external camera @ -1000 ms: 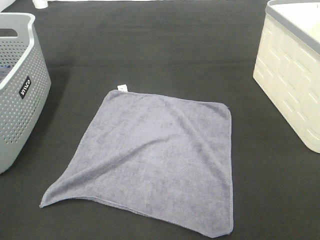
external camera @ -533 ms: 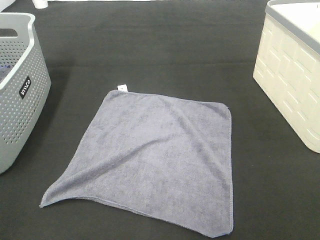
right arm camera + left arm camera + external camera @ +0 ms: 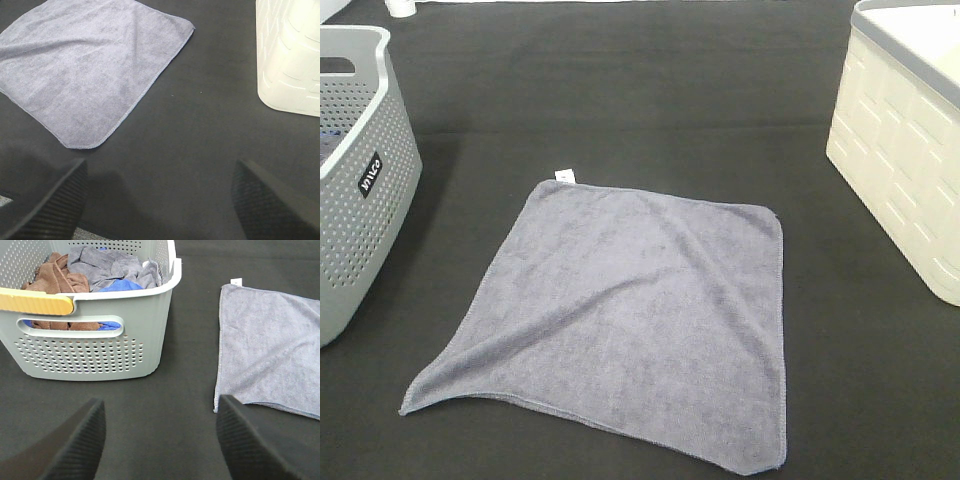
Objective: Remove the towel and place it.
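Towel (image 3: 630, 325) lies spread flat on the dark bench (image 3: 650, 90), unmoved over the last second, between the baskets, both claws (image 3: 160, 440) (image 3: 160, 200) released and empty, so placing looks done.

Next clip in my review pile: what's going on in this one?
Nothing is being handled right now. The towel lies spread flat on the black table, between a grey basket holding other cloths and a white bin. The left pincer and right pincer are both open, hovering over bare table beside the towel and touching nothing.
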Robot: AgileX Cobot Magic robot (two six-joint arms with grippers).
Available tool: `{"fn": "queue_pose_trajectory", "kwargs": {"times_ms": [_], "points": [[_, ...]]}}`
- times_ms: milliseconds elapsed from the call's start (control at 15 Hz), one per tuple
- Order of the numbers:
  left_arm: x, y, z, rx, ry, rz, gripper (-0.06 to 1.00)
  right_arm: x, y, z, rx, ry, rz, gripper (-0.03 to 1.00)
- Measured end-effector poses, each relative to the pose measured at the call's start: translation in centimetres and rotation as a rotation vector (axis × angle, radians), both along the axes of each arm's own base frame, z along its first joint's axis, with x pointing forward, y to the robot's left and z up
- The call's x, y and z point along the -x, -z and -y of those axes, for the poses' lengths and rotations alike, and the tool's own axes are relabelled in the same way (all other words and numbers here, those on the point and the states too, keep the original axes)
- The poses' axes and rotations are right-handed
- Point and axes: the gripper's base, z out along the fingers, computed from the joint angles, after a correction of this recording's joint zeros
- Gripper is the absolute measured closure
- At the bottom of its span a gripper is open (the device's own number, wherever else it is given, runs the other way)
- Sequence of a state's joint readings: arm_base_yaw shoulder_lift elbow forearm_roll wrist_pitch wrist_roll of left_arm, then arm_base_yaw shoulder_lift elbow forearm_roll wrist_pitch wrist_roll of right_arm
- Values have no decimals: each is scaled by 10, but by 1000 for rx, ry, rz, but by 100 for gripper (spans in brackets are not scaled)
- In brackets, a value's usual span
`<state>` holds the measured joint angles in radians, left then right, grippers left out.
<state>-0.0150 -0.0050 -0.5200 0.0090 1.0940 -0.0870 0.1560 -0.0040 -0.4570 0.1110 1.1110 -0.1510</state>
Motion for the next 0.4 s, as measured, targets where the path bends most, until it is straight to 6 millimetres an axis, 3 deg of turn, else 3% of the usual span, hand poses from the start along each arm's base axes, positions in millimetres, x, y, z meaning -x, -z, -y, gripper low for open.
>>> {"fn": "queue_pose_trajectory", "kwargs": {"times_ms": [400], "points": [[0, 0, 0, 0, 0, 0, 34, 0, 0, 0, -1, -1, 0, 20]]}}
